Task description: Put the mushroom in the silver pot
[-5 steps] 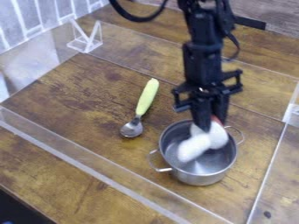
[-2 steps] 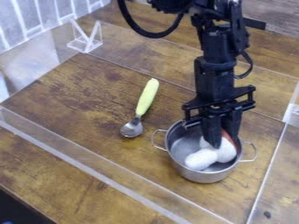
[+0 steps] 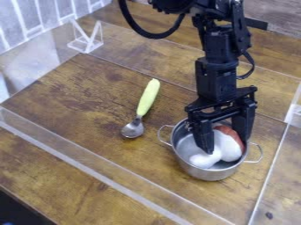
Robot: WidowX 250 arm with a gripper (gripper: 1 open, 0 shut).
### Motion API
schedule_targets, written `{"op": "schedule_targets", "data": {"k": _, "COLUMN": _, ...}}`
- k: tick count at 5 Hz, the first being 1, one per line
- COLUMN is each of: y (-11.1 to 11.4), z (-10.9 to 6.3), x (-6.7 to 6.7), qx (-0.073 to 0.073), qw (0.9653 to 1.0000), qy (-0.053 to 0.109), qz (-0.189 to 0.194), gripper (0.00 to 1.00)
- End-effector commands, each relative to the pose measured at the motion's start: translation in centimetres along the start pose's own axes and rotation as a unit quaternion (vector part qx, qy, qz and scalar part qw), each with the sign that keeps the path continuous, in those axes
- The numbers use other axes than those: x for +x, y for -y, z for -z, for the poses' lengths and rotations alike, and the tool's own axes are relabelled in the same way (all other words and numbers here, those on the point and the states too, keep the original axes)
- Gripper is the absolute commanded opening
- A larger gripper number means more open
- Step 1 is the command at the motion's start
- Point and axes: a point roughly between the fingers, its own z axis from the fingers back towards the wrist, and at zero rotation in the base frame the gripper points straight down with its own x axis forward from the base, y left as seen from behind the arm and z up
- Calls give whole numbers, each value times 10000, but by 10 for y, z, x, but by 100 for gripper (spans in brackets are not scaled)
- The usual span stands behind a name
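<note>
**Release and Retract: Clearing the Silver Pot**

Camera view. We take the silver pot (image 3: 209, 156) as our landmark. It stands on the wooden table (image 3: 70, 97), low in the picture and right of centre, with one loop handle showing on its left rim. The mushroom (image 3: 219, 146) lies inside the pot: its white stem rests toward the near-left of the interior and its reddish-brown cap toward the far-right wall. The gripper (image 3: 219, 134) hangs directly above the pot's opening, pointing steeply down, with its jaws spread wide, one black finger near each side of the rim. The fingers bracket the mushroom, but we judge that they no longer clamp it; whether a fingertip touches the cap we cannot tell from this angle.

A spoon (image 3: 140, 107) with a yellow-green handle lies on the table to the left of the pot, well apart from it and outside the working path.

Step in hand, as we judge it: the release appears complete, and what remains is withdrawal.

1. We keep the jaws spread. Closing them now could pick the mushroom up again.
2. We lift straight up along the pot's axis. The fingertips stand close to the rim, so any sideways travel risks hooking the wall and dragging or tipping the light pot.
3. We move sideways only once the fingertips are clear above the rim.
4. We confirm the mushroom sits inside the pot after the lift.
</note>
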Motion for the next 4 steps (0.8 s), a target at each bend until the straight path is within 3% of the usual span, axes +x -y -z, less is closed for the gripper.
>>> {"op": "schedule_targets", "data": {"k": 1, "y": 6, "z": -38, "x": -6, "qx": -424, "qw": 9988, "qy": 173, "qz": -154, "gripper": 100}}
{"op": "schedule_targets", "data": {"k": 3, "y": 11, "z": -39, "x": -6, "qx": -354, "qw": 9991, "qy": 217, "qz": 97, "gripper": 100}}
{"op": "schedule_targets", "data": {"k": 4, "y": 11, "z": -40, "x": -19, "qx": -337, "qw": 9991, "qy": 233, "qz": 135, "gripper": 100}}
